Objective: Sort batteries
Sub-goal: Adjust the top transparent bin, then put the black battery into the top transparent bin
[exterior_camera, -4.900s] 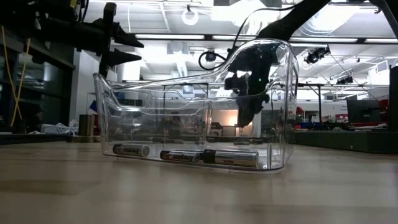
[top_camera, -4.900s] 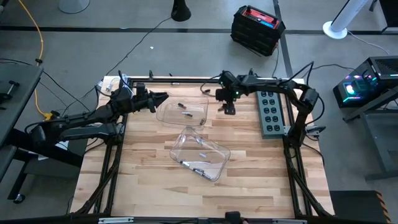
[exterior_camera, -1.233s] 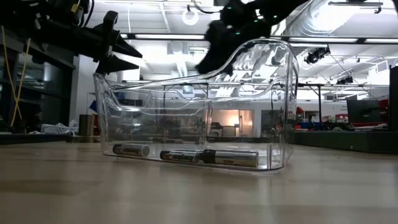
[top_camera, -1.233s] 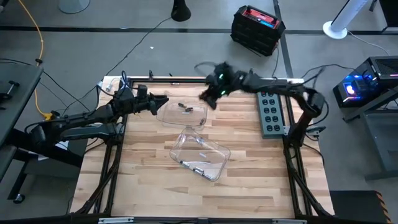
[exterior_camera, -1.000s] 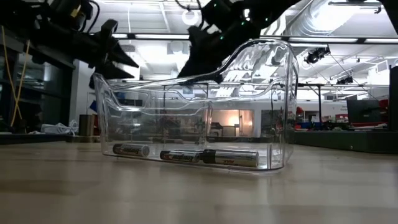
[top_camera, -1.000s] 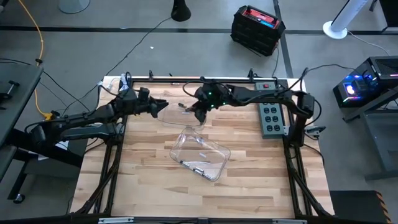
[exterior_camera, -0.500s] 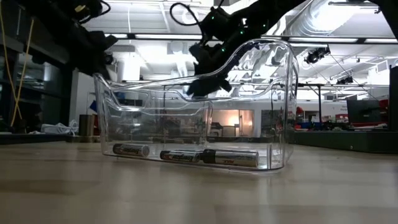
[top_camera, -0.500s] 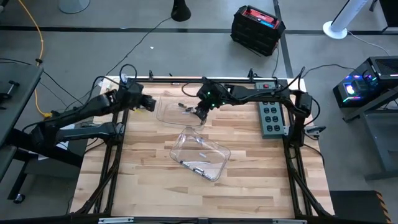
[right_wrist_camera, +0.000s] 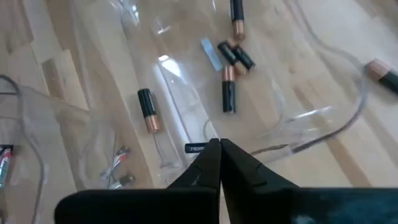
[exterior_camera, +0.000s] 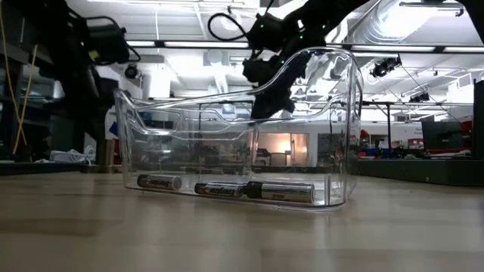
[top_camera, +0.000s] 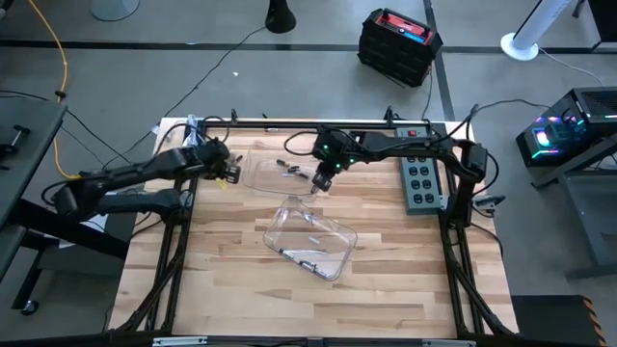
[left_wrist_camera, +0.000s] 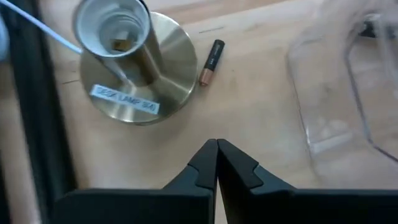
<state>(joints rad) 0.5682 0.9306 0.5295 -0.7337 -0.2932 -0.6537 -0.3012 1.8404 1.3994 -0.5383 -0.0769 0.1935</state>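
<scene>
Both grippers are sitting fully closed and empty. The left gripper (left_wrist_camera: 216,144) is hanging near the bench's far left edge, by a brass stand (left_wrist_camera: 134,68) and one loose battery (left_wrist_camera: 210,62). The right gripper (right_wrist_camera: 219,145) is hovering over the far clear tray (top_camera: 275,174), where several batteries (right_wrist_camera: 227,74) are lying. More are lying in the near tray (exterior_camera: 234,140).

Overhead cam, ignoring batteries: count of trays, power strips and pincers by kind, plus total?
Clear trays: 2, far clear tray, near clear tray
Power strip: 1
Pincers: 2, left pincer, right pincer
Total: 5
</scene>
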